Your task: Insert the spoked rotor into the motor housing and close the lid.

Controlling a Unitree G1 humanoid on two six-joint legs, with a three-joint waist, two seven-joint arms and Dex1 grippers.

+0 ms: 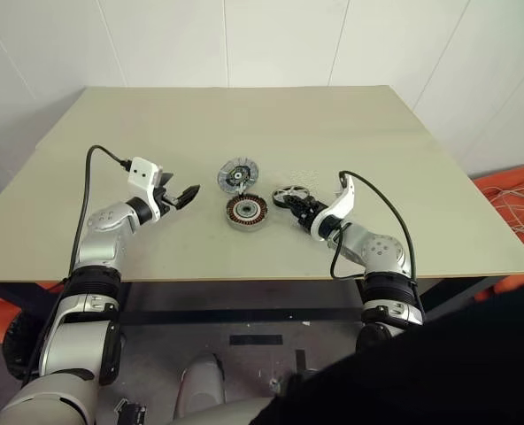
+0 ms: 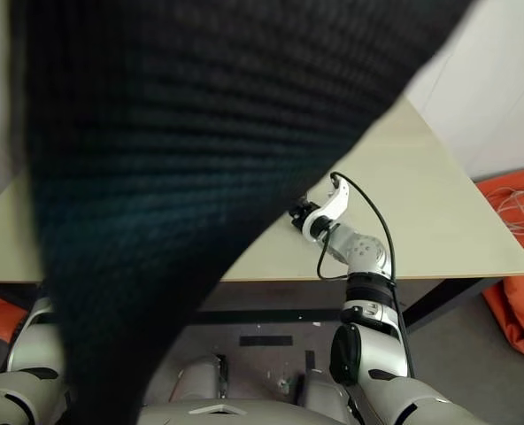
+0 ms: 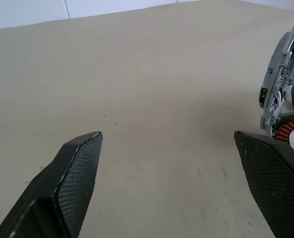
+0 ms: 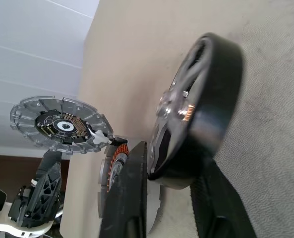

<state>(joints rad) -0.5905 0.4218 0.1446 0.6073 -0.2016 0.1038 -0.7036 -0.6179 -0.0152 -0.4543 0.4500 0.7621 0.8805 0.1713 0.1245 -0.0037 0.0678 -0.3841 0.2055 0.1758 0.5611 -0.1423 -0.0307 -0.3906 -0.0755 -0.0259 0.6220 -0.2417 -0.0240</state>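
1. A pale tan table [image 1: 244, 115] stands against a white wall, and orange cloth lies on the floor at the far right of the left eye view.
2. Nearest, right of the middle, the right gripper [image 1: 299, 207] pinches the rim of the spoked rotor [image 1: 290, 195]. In the right wrist view its two black fingers squeeze the wheel's dark edge, and the wheel looks tipped up a little.
3. At the left, the left gripper [image 1: 184, 197] hangs with its jaws spread wide, holding nothing.
4. In the middle sits the motor housing [image 1: 245, 211]. This cup has a ring of copper-brown wire inside and a pale middle. No rotor is in it yet.
5. Just behind the cup stands the open lid [image 1: 237, 175], with its grey ribbed face towards me.
6. I think the step now is carrying the rotor to the cup. To do it well, lift the wheel clear, hold it flat over the cup's middle, lower it slowly, then let go.
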